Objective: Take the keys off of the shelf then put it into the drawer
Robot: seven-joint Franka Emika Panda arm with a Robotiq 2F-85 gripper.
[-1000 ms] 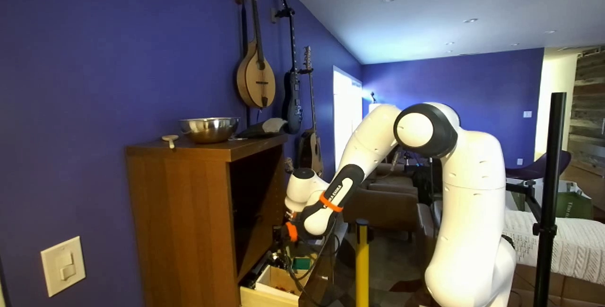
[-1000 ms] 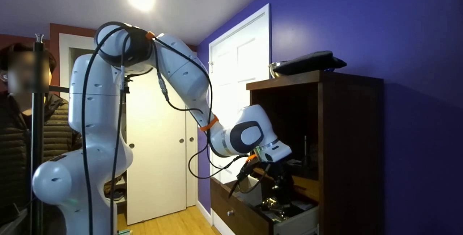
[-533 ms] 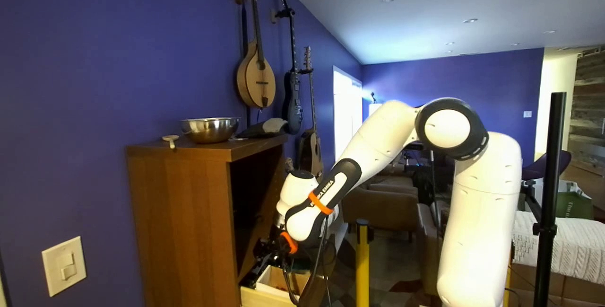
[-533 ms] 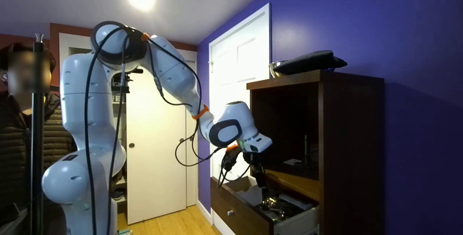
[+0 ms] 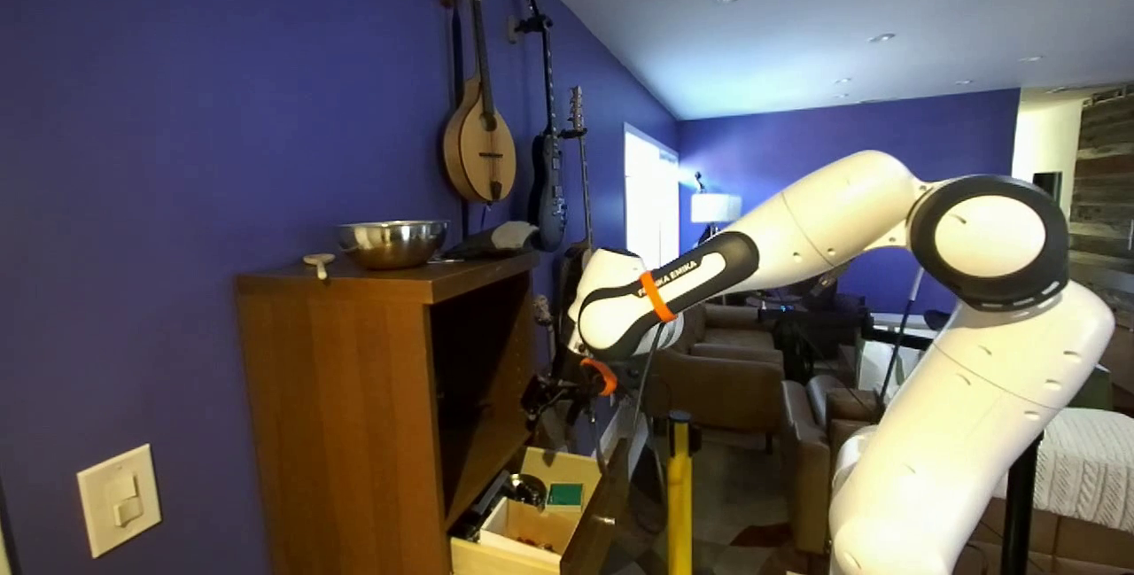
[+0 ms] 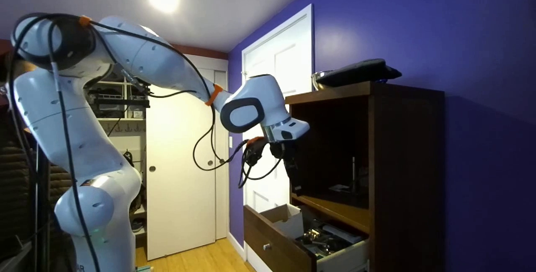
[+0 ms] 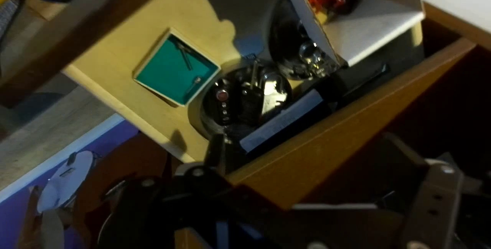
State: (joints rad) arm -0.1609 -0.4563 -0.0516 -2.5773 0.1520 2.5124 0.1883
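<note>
The drawer (image 5: pixel 500 557) is pulled out of the brown cabinet; its pale inside (image 7: pixel 115 55) shows in the wrist view, its dark front (image 6: pixel 278 240) in an exterior view. Keys with black fobs (image 7: pixel 251 99) lie in a round dish inside the drawer. The shelf (image 6: pixel 341 211) is just above the drawer; its front edge (image 7: pixel 326 145) crosses the wrist view. My gripper (image 7: pixel 307 145) is open, its fingers wide apart, with nothing visible between them. In both exterior views the gripper (image 5: pixel 536 407) (image 6: pixel 296 188) is above the drawer, at the cabinet's opening.
The drawer also holds a small green-lined box (image 7: pixel 176 70) and a white box (image 7: pixel 372 30) (image 6: pixel 291 224). A thin upright object (image 6: pixel 354 175) stands on the shelf. A metal bowl (image 5: pixel 394 243) and a black bag (image 6: pixel 360 73) lie on top. A yellow post (image 5: pixel 679 495) stands nearby.
The arm has drawn back from the cabinet and risen. The gripper was low in the drawer a second ago and is now above it. The drawer has stayed open.
</note>
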